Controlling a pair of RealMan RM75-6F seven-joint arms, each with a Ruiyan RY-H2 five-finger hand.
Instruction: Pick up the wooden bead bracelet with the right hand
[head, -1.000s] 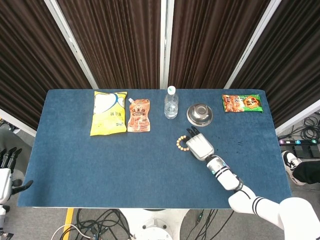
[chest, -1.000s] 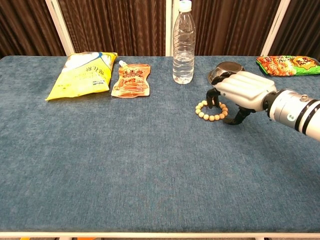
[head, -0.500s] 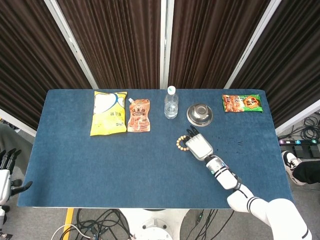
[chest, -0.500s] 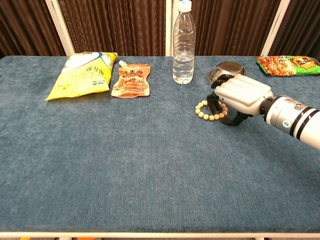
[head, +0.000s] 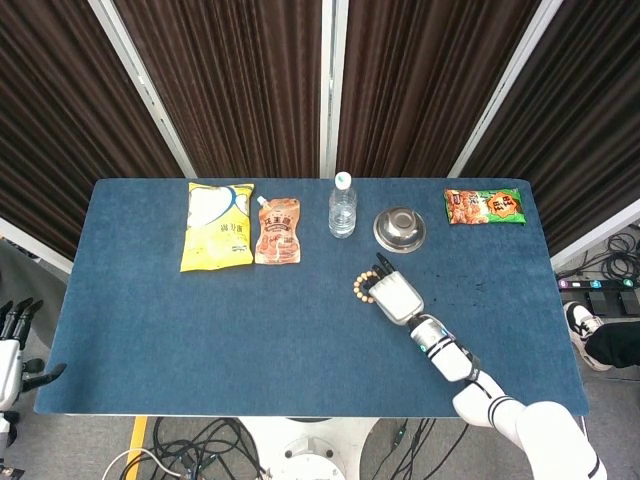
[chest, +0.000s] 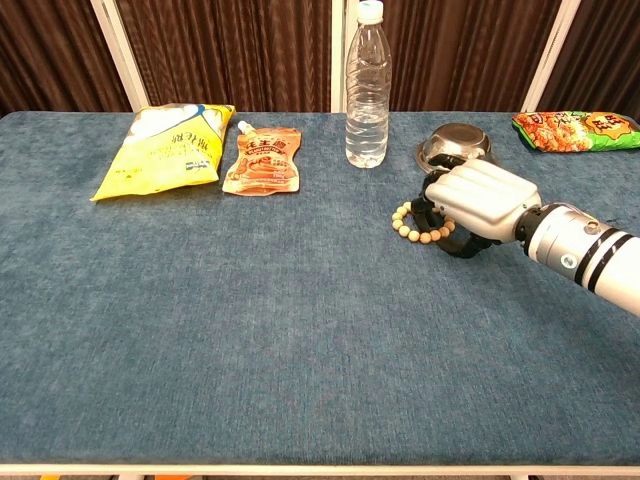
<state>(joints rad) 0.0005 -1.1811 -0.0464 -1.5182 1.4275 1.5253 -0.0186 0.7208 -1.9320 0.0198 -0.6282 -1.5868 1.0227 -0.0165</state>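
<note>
The right hand (chest: 482, 205) is now lowered onto the bracelet (chest: 416, 225), which lies flat on the blue table (chest: 250, 330) in front of the steel bowl (chest: 457, 147) and to the right of the bottle (chest: 367, 85). Compared with a second ago, the hand is brought down and a little toward the left — the palm sits closer to the cloth, and the dark fingers (chest: 432, 208) are curled down into the ring of beads, so that its right half is covered. Whether the beads are really pinched cannot be told from these views; the bracelet is not lifted. In the head view the hand (head: 395, 294) is seen with the beads (head: 359, 287) just at its fingertips.

The left hand (head: 12, 350) is held low beside the table's left edge with the fingers apart — nothing is grasped by it. It is in the same place as before.

The yellow bag (chest: 163, 148), the orange pouch (chest: 264, 160) and the snack packet (chest: 578, 130) are not moved.
</note>
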